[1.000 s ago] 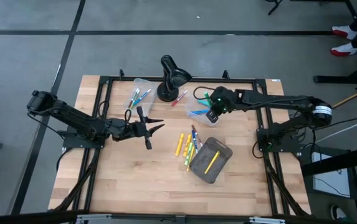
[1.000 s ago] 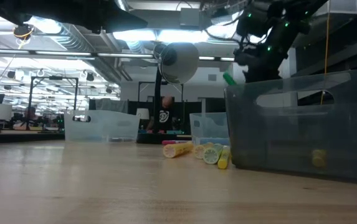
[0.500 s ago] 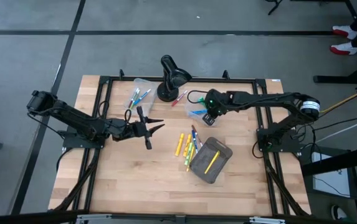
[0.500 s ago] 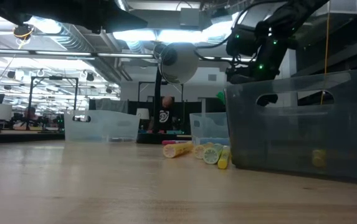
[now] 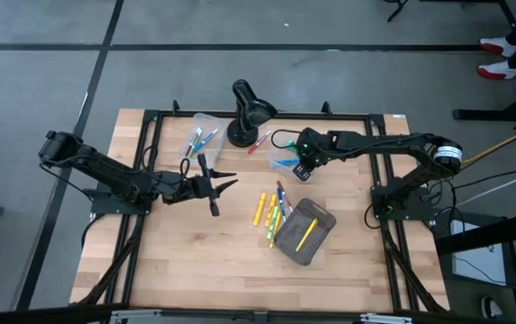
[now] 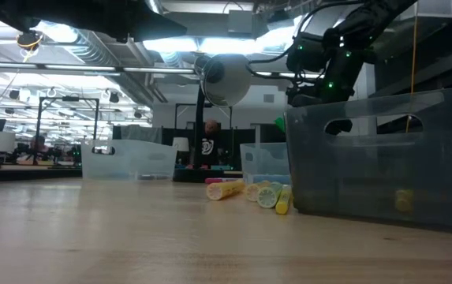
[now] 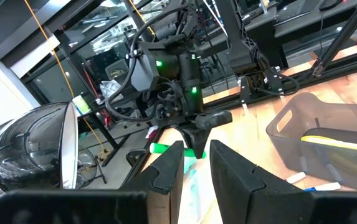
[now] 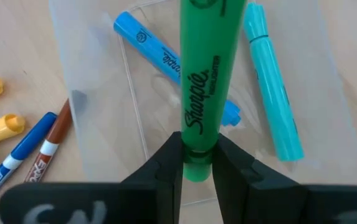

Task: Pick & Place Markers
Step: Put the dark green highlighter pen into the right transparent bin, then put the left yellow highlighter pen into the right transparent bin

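My right gripper [image 5: 304, 171] hangs over a clear bin [image 5: 286, 155], shut on a green marker [image 8: 202, 81]. A blue marker [image 8: 166, 59] and a teal one [image 8: 271, 93] lie in that bin. Several yellow and other markers [image 5: 271, 211] lie loose on the table's middle, and a red one [image 5: 259, 142] lies by the lamp. Another yellow marker [image 5: 306, 235] lies in a grey bin [image 5: 316, 219]. My left gripper [image 5: 225, 183] waits level, left of the middle, open with nothing between its fingers [image 7: 169, 168]. My right gripper pinches the green marker between its two fingers near one end [image 8: 197, 163]. The fingers slant down from above and lie across the marker, whose other end sticks out beyond them. The marker is lifted clear, just above the clear bin's inside.
A second clear bin [image 5: 212, 120] with several markers stands at the far left of the middle. A black desk lamp [image 5: 248, 110] stands between the two clear bins. The black frame rails [image 5: 158, 115] run round the table. Bare wood [image 5: 194, 261] lies toward the near edge.
My right gripper has sunk and shifted a little toward the table's left, carrying the green marker down toward the clear bin, then stopped. The marker stays between its fingers.
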Robot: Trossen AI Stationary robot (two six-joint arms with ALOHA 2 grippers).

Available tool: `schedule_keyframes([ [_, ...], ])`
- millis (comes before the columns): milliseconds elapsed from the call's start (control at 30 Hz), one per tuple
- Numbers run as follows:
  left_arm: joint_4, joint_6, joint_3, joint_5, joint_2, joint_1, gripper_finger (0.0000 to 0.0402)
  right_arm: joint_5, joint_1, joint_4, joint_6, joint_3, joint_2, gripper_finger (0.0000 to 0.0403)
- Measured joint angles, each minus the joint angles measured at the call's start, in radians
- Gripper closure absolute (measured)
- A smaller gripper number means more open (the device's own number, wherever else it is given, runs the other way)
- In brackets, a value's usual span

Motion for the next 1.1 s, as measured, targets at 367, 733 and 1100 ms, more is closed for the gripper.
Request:
schedule_keyframes([
  [367,0.0,0.0,0.0,0.0,0.0,0.0,0.0329,0.002,-0.028,0.0,-0.002,0.0,0.0,0.0328],
  [733,0.0,0.0,0.0,0.0,0.0,0.0,0.0329,0.002,-0.029,0.031,-0.002,0.0,0.0,0.0317],
  [1100,0.0,0.0,0.0,0.0,0.0,0.0,0.0329,0.003,-0.029,0.036,-0.001,0.0,0.0,0.0242],
])
